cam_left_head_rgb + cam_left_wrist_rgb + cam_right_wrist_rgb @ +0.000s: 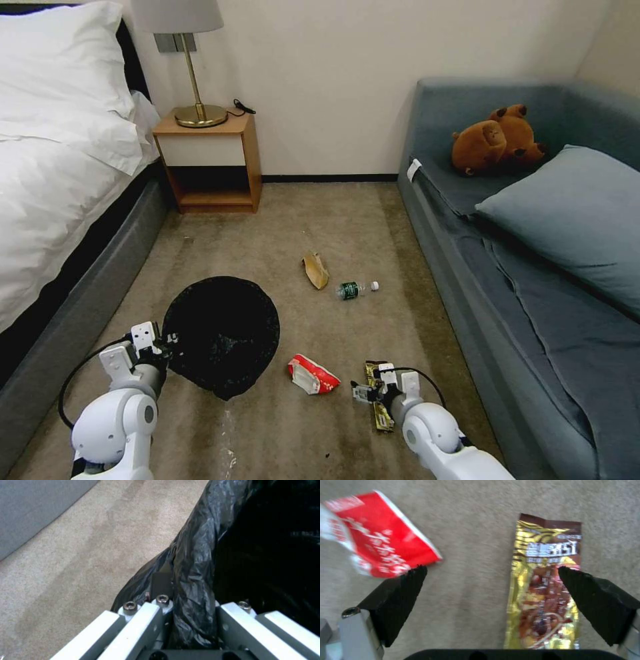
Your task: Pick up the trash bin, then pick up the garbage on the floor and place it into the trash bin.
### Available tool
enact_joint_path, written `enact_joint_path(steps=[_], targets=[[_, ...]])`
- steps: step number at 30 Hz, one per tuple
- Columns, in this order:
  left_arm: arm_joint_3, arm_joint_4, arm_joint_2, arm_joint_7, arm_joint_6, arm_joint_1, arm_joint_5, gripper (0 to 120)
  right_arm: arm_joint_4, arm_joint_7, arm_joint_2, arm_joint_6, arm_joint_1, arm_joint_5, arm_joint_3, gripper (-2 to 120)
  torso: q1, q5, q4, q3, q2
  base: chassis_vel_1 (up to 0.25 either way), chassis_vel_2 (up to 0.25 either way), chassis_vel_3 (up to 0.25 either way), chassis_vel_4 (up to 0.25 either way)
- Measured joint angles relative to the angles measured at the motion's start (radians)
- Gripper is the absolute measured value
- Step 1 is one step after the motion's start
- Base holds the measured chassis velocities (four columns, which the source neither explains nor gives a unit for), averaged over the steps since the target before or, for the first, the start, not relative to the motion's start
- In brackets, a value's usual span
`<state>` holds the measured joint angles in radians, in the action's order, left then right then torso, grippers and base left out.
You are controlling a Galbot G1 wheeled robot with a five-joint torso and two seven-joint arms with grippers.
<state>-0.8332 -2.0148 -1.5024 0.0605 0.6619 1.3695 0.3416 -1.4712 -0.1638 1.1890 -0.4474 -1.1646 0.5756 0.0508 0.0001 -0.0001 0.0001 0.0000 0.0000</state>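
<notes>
Black-lined trash bin (223,333) — garbage (313,375) scattered beside

Three cameras, one high, one at the bin rim and one right down at the floor

Head cam looks forward and down over the carpet (347,220). Left wrist cam sits tight against the trash bin (200,555) bag rim, the same bin (223,333) seen from above. Right wrist cam faces straight down, close over the red wrapper (383,542) and yellow packet (543,585), both also in the head view.
</notes>
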Motion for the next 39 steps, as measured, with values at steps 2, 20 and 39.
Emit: enact_joint_path(steps=[2, 20, 39], targets=[[-0.002, -0.001, 0.001, 0.0, 0.0, -0.003, 0.002, 1, 0.02, 0.007, -0.003, 0.006, 0.007, -0.007, -0.003, 100, 0.0, 0.0, -0.0001, 0.0, 0.0, 0.0, 0.0, 0.0, 0.0], [0.001, -0.006, -0.01, 0.0, -0.002, -0.014, 0.004, 1, 0.115, 0.053, 0.012, 0.074, 0.013, -0.054, 0.01, 100, 0.0, 0.0002, -0.0002, 0.0, 0.0, 0.0, 0.0, 0.0, 0.0], [0.007, -0.004, -0.013, -0.009, -0.022, -0.009, 0.003, 1, 0.218, 0.097, 0.036, 0.157, 0.003, -0.116, 0.034, 89, 0.0, 0.0001, -0.0001, 0.0, 0.0, 0.0, 0.0, 0.0, 0.0]])
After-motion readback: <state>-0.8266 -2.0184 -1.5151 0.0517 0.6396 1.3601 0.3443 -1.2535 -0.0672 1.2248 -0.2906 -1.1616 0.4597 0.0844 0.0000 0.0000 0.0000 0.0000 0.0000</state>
